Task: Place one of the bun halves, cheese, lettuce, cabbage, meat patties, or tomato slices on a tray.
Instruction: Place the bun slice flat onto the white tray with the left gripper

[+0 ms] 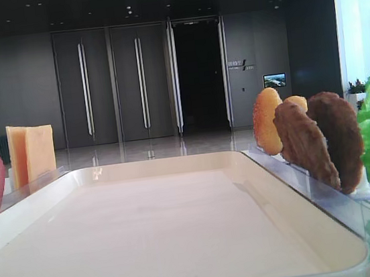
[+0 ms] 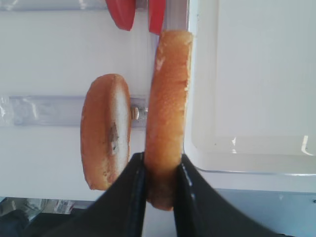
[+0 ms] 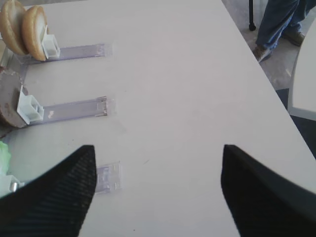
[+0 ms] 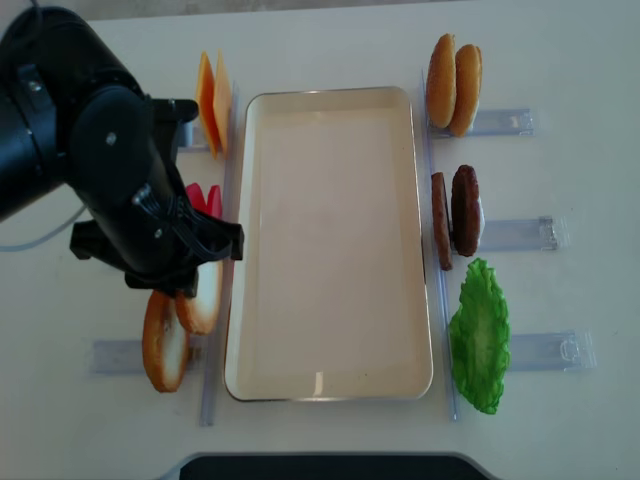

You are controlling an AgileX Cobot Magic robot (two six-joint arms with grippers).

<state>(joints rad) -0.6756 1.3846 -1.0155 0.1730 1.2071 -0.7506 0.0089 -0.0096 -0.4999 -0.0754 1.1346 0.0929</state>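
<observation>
**Colleague:** What's the left side doing?

**Me:** I've got the left gripper [image 2: 160, 185] pinching a bun half [image 2: 167, 118] by its upper edge, one black finger pressed on each face. The bun stands on edge just off the tray's [image 4: 330, 385] left rim, near its front left corner. From above I see the arm [image 4: 110, 160] hanging over that spot, covering part of the bun.

**Colleague:** Anything beside it?

**Me:** A second bun [image 2: 106, 131] stands upright just to the left in a clear holder strip [image 2: 44, 109], apart from the held one. Two red slices [image 2: 133, 12] sit further along the same rim, and the cheese [image 4: 212, 100] stands near the tray's far left corner.

**Colleague:** And the right gripper?

**Me:** Its jaws are spread wide over bare table [image 3: 168, 74], touching nothing; I only see the two dark fingers [image 3: 59, 197] at the bottom of my wrist view.

**Colleague:** The right edge of the tray?

**Me:** Another pair of buns [image 4: 453, 85] at the far corner, two meat patties [image 4: 455, 215] midway, and the lettuce [image 4: 480, 340] lying by the near corner, all outside the rim. Nothing lies on the tray's floor.
</observation>
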